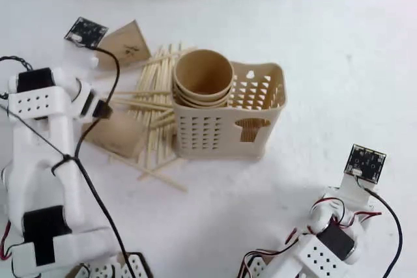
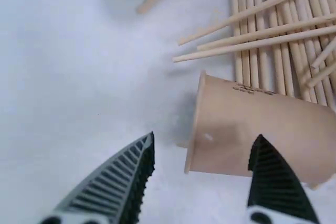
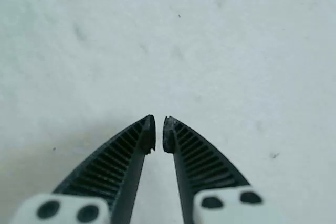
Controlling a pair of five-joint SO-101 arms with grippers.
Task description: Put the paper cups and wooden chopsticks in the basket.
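**A:** Can you read anything in your shots?

**B:** Nope, nothing legible. You've got one tiny line of dark print on the paper cup, just under its rim, right of centre in your left wrist view. It's too small to read.

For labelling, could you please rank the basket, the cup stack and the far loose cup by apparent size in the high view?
1. basket
2. cup stack
3. far loose cup
The last two look close, as the stack rises nearer the camera.
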